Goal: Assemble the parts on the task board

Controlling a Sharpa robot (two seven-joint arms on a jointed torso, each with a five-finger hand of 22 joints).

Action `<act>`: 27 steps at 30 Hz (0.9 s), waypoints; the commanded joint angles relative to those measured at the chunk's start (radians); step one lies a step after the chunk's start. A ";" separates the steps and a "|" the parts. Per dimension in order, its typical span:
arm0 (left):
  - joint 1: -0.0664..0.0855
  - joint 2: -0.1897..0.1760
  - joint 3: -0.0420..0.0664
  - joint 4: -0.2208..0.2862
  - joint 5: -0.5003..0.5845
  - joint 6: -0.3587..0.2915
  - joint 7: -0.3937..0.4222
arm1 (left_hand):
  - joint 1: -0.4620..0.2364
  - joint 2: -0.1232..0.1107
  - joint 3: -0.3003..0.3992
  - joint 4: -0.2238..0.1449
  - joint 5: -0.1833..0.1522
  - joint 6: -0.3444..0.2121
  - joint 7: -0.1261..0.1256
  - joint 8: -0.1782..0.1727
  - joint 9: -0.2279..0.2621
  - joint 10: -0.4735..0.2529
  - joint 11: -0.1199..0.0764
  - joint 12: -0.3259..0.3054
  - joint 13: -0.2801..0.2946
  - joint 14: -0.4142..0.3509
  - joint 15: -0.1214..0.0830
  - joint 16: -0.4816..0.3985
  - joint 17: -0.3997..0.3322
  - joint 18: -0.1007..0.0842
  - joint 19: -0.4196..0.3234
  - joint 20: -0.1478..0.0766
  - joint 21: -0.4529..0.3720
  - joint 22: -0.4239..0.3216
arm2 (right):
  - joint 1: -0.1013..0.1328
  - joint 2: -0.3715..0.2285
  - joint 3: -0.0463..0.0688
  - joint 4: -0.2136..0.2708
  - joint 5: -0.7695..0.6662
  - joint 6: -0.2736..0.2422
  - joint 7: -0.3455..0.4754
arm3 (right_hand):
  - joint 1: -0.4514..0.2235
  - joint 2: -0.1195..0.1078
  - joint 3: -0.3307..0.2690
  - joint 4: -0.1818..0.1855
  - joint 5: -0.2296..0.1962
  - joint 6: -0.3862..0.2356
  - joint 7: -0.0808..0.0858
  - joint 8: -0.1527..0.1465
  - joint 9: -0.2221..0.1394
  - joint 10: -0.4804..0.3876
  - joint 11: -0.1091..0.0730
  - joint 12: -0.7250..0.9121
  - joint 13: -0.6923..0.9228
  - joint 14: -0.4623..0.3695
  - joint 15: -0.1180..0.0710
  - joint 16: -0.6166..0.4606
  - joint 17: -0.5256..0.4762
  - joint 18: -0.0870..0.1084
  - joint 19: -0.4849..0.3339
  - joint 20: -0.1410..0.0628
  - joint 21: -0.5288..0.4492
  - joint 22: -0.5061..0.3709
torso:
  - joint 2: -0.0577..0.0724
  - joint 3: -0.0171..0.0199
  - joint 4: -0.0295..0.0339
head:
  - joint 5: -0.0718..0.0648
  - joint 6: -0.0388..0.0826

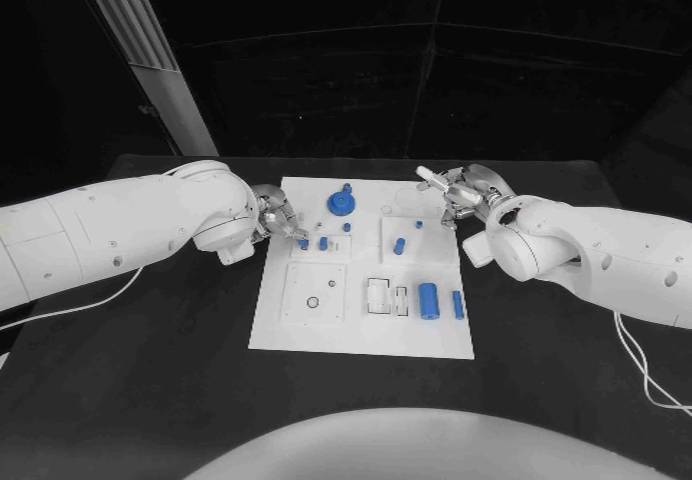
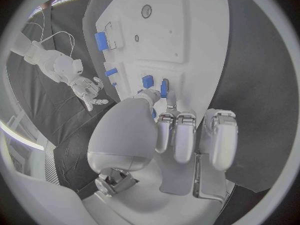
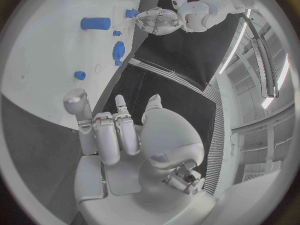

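Dim overall, with a nearly black backdrop and dark table (image 1: pixel 144 380) in the head view. Strongly lit from above on the white board (image 1: pixel 361 330), with fine detail still visible in its upper half. Soft, short shadows beside the blue pieces. Slight glare on the white arm shells at left and right. Heavy fisheye bending at the rims of both wrist views, dark vignette all around. Bright ceiling strips at the right edge of the right wrist view. Near fingers (image 2: pixel 185 140) slightly soft.
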 commanded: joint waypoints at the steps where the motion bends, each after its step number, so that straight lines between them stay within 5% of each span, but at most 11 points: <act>1: -0.001 0.002 -0.001 0.003 0.001 0.018 -0.011 | -0.010 0.006 -0.005 0.010 0.006 -0.002 -0.003 0.004 0.000 0.104 0.005 0.001 0.263 0.107 -0.001 0.003 0.263 -0.007 0.106 -0.005 0.004 0.263 | 0.002 0.000 0.000 0.001 -0.002 -0.004 0.010 | 0.005 0.003 -0.005 0.001 0.005 0.000 0.020 0.005 -0.001 0.104 -0.007 0.003 0.260 0.106 -0.004 0.002 0.263 0.008 0.001 -0.006 -0.006 0.076 | 0.000 -0.0006 0.0005 | 0.000 -0.001; 13: -0.002 0.002 -0.001 0.003 0.001 0.041 -0.014 | -0.056 0.001 -0.032 0.011 0.011 -0.005 -0.002 0.003 -0.003 0.104 0.007 0.001 0.263 0.107 0.004 0.003 0.263 -0.007 0.106 -0.001 0.004 0.263 | 0.002 0.001 0.000 0.001 -0.002 -0.004 0.010 | 0.006 0.004 -0.006 0.000 0.006 0.000 0.020 0.006 -0.001 0.104 -0.007 0.003 0.260 0.106 -0.005 0.002 0.263 0.009 0.000 -0.006 -0.008 0.075 | 0.000 -0.0002 0.0000 | -0.001 -0.002; 27: -0.003 0.001 -0.001 0.000 0.001 0.045 -0.013 | -0.017 -0.006 -0.033 -0.008 0.008 -0.010 -0.007 0.008 -0.002 0.104 0.002 0.001 0.263 0.107 0.001 0.003 0.263 -0.007 0.106 -0.001 0.004 0.263 | 0.002 0.002 0.000 0.000 -0.002 -0.005 0.012 | 0.006 0.004 -0.006 0.000 0.006 0.001 0.020 0.007 -0.002 0.104 -0.007 0.003 0.260 0.106 -0.005 0.002 0.263 0.008 0.001 -0.006 -0.007 0.076 | -0.001 -0.0003 -0.0001 | -0.003 0.000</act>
